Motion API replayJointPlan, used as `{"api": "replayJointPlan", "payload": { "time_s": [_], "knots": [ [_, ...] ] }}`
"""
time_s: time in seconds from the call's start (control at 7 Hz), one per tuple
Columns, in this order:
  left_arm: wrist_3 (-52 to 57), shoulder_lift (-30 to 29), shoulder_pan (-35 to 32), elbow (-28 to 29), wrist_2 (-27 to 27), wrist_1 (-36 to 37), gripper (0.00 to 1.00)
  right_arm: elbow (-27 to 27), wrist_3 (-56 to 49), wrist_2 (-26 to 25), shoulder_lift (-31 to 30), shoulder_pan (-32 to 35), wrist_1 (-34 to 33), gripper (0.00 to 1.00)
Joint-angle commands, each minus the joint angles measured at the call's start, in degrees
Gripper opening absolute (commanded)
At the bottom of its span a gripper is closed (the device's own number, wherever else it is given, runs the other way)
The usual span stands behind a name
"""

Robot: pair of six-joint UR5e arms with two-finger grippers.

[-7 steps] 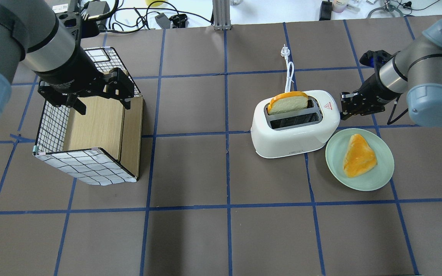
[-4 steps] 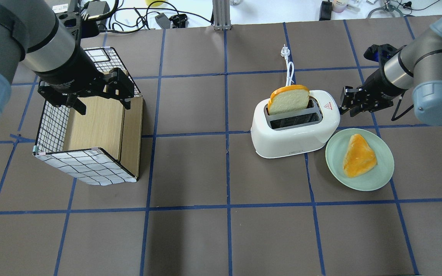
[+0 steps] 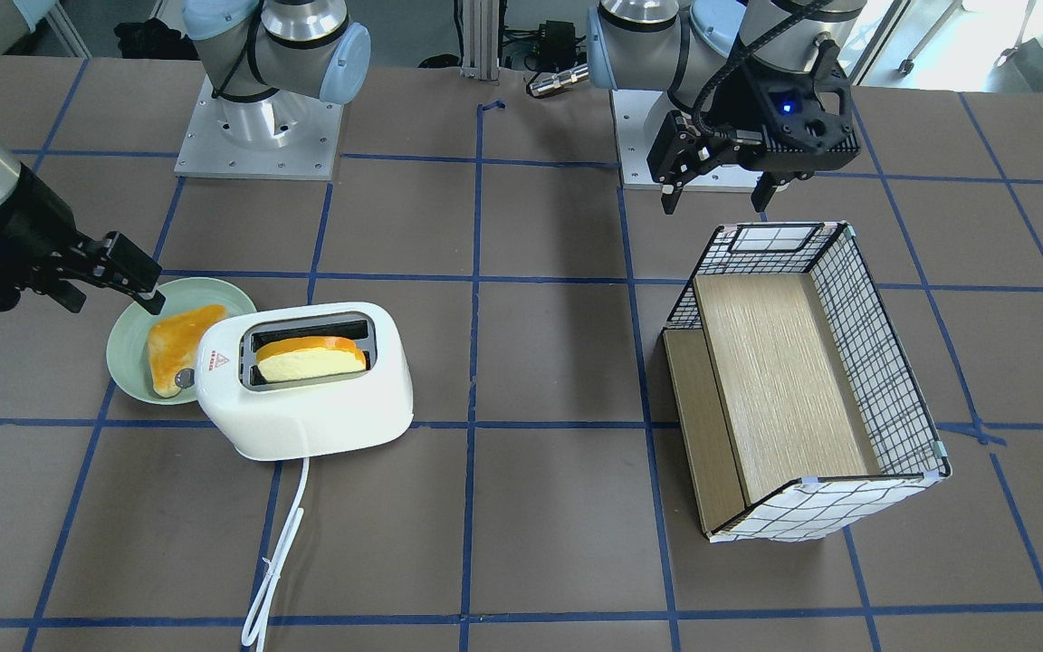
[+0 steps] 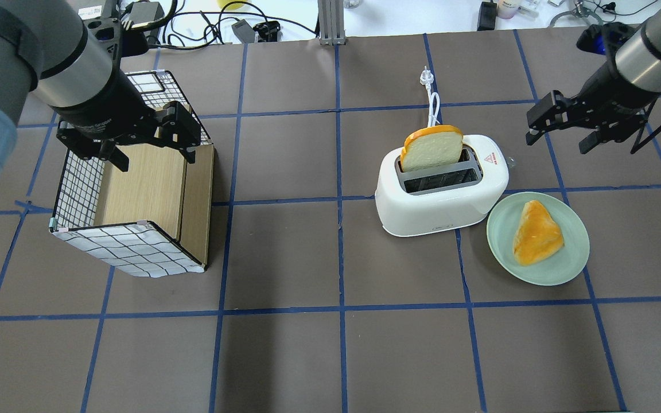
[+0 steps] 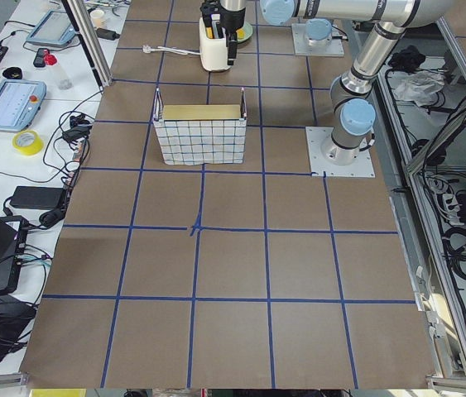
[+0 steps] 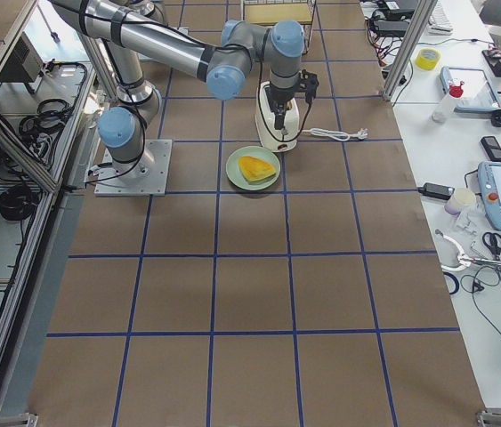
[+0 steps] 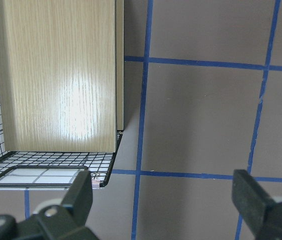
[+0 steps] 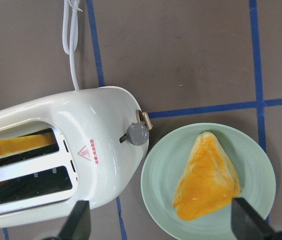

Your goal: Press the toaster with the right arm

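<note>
My right tool (image 4: 558, 140) hangs wide open, gripping nothing, up off the tabletop (image 4: 307, 355) and clear of the toaster (image 4: 442, 206), out past its knob end. The toaster sits on the tabletop, a bread slice (image 4: 431, 149) standing tall out of the slot farther from the robot's base, the pale-green plate (image 4: 571, 267) just beside it. My left tool (image 4: 155, 159) hovers open and empty over the wire basket (image 4: 129, 252).
</note>
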Motion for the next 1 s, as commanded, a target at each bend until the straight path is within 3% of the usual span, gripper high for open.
{"api": "replayJointPlan", "payload": {
  "time_s": [0.0,0.29,0.57,0.86],
  "knots": [
    [0.0,0.0,0.0,0.0,0.0,0.0,1.0,-3.7,0.6,-2.9,-1.4,2.5,3.2,1.0],
    [0.0,0.0,0.0,0.0,0.0,0.0,1.0,-4.5,8.4,-3.4,-1.4,9.8,3.1,1.0],
    [0.0,0.0,0.0,0.0,0.0,0.0,1.0,-5.9,14.0,-8.6,-1.4,16.3,3.3,1.0],
    [0.0,0.0,0.0,0.0,0.0,0.0,1.0,-6.2,14.2,-8.8,-1.7,17.4,5.5,1.0]
  ]
}}
